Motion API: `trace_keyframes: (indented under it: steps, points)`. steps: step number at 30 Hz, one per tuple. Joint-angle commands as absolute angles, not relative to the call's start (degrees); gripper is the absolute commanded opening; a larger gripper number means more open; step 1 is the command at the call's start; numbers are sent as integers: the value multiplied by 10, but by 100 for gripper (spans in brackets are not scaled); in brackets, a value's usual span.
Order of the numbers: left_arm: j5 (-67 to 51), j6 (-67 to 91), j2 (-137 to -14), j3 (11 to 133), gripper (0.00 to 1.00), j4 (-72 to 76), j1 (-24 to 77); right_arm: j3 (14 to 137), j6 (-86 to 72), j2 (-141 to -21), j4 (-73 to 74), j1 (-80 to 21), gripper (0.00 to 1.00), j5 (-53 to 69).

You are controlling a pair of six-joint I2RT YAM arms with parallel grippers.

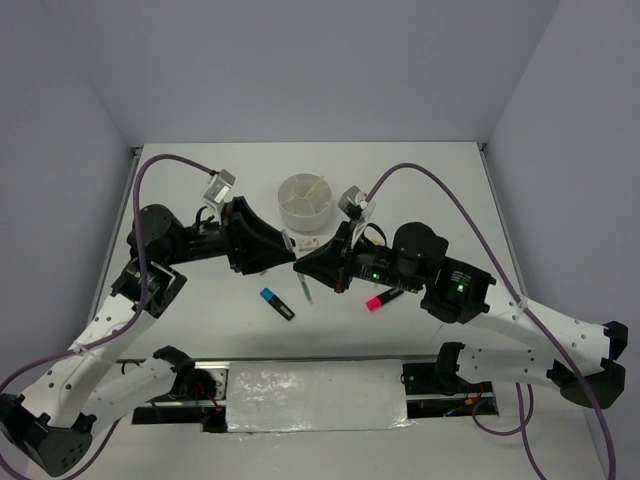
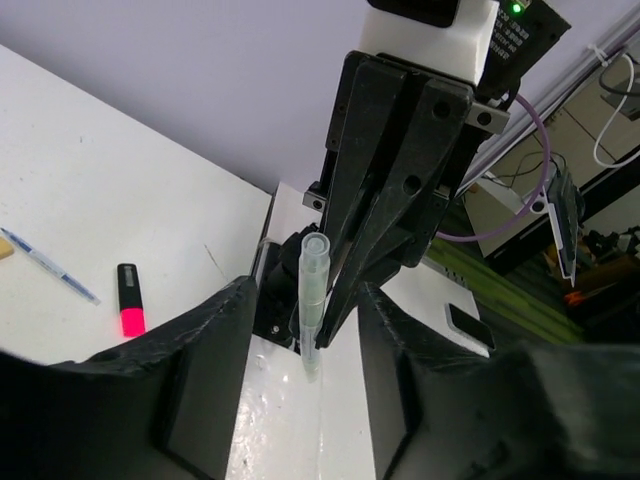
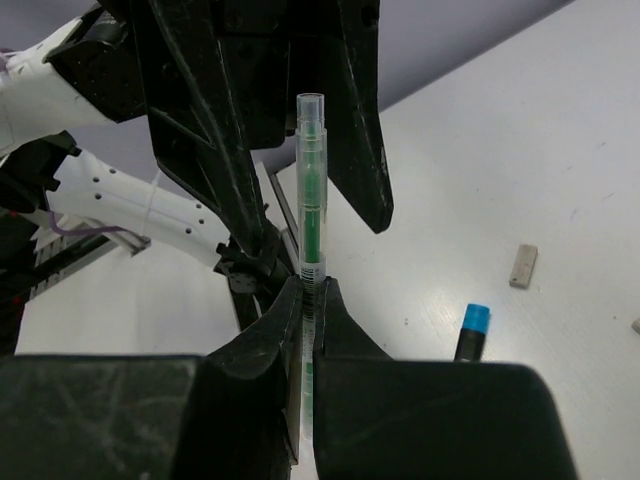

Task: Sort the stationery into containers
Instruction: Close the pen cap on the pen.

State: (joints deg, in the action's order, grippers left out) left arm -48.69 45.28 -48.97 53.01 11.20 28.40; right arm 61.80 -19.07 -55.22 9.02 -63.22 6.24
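Observation:
My right gripper [image 3: 312, 290] is shut on a green pen [image 3: 311, 190] and holds it up off the table, its capped end pointing at the left gripper. My left gripper [image 2: 308, 300] stands open around that end, with a gap between the pen [image 2: 312, 290] and each finger. In the top view the two grippers meet nose to nose, left [image 1: 283, 256] and right [image 1: 306, 266], in front of the round white container [image 1: 300, 212], which holds a yellow pen [image 1: 312, 187]. A blue highlighter [image 1: 277, 303] and a pink highlighter [image 1: 383, 298] lie on the table.
A small eraser [image 3: 521, 266] lies beyond the blue highlighter [image 3: 472, 330]. A light-blue pen [image 2: 50, 265] and the pink highlighter [image 2: 128, 300] lie on the table in the left wrist view. Purple cables arch over both arms.

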Motion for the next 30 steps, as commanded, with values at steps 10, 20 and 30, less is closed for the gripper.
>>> trace_keyframes:
  steps: [10,20,30]
  points:
    - [-473,438,-497,529,0,149,301,617,-206,-558,34,-637,0,75]
    - [-531,419,-481,515,0,213,304,605,-200,-579,36,-631,62,170]
    - [-538,413,-491,515,27,220,309,609,-203,-599,16,-632,0,165]
